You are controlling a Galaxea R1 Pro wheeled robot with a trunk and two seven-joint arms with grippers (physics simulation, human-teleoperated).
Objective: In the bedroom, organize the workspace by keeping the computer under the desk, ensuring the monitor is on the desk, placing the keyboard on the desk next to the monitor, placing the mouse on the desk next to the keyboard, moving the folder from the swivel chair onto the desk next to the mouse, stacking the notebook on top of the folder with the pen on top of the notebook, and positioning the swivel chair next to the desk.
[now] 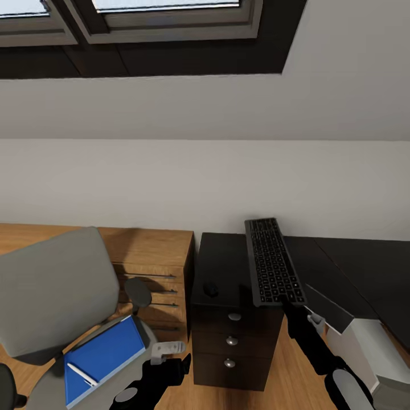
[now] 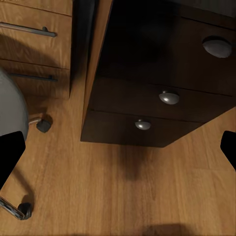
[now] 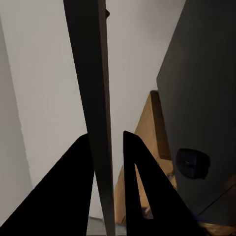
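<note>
The black L-shaped tabletop (image 1: 228, 267) stands right of the light wooden drawer unit (image 1: 156, 256). The small black mouse (image 1: 210, 289) lies on it, left of the slim dark-keyed keyboard (image 1: 272, 263). The bright blue flat folder (image 1: 102, 356) lies on the grey padded swivel chair (image 1: 51, 290), the thin whitish pen (image 1: 82, 374) on top of it.

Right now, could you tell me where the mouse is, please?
In the head view, the mouse sits on the desk above the three drawers, left of the keyboard that the right gripper holds.
</note>
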